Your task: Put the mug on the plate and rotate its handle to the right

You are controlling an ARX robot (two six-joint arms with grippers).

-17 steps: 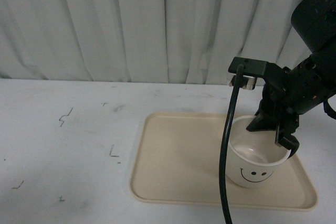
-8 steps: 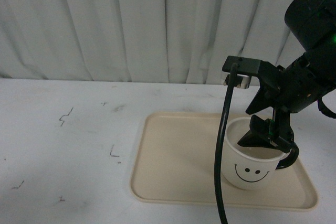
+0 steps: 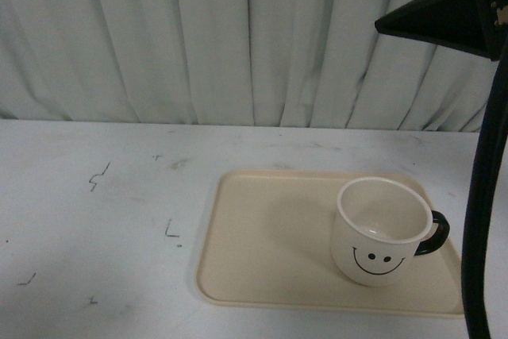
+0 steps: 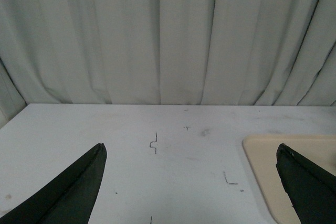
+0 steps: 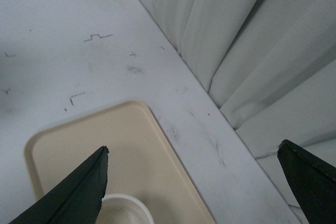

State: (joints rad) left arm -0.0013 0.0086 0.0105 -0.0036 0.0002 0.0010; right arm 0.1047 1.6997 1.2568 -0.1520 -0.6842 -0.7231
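The cream-white mug [image 3: 379, 232] with a black smiley face stands upright on the right part of the beige plate [image 3: 262, 236]. Its black handle [image 3: 433, 234] points to the right. My right gripper [image 5: 192, 153] is open and empty, raised high above the plate; only part of it shows at the top right of the front view. In the right wrist view the mug's rim [image 5: 126, 203] and the plate [image 5: 105, 145] lie below it. My left gripper [image 4: 190, 150] is open and empty over the bare table, with the plate's corner [image 4: 262, 153] beside one finger.
A white table [image 3: 95, 220] with small dark marks [image 3: 99, 176] spreads left of the plate. A pale pleated curtain [image 3: 198, 37] hangs along the back edge. A black cable [image 3: 480, 236] hangs down at the right edge of the front view.
My right gripper let go of the mug and rose up and away from it. The mug now stands free on the plate with its handle to the right.
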